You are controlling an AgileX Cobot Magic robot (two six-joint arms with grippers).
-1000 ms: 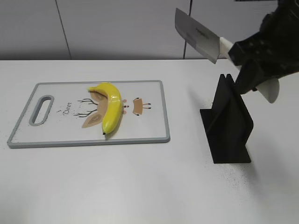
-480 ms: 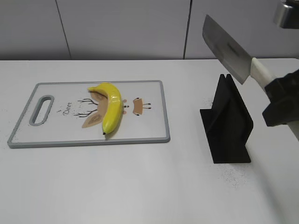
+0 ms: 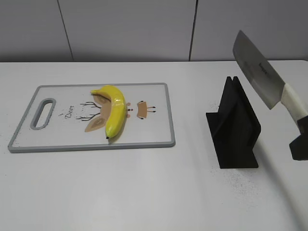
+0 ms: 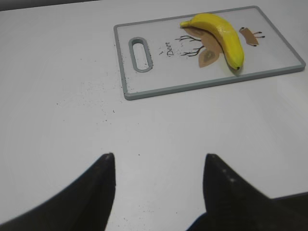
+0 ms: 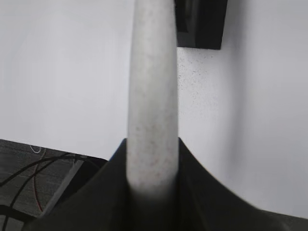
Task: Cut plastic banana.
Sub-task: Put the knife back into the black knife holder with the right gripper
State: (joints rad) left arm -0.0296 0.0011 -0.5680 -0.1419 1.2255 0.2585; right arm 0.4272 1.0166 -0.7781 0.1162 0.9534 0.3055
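Steel cleaver [image 3: 259,70] clamped by its white handle [image 5: 152,96] in the right claw [image 3: 302,139], blade up and tilted back toward the left. Carried rightward and lower over the last second, from high above the black knife stand [image 3: 234,126] to the far right edge of the exterior view, well clear of the slot. Freed from the stand, then, but drifting away from the cut rather than toward it. Left claw [image 4: 159,185] spread wide and holding nothing, hovering over bare white table [image 4: 57,120], well short of the board. Yellow plastic banana [image 3: 113,109] unmoved and whole, lying curved on the grey-rimmed cutting board [image 3: 159,134] printed with a deer. Next, by judgement: a slight further lowering at the far right edge of the view.
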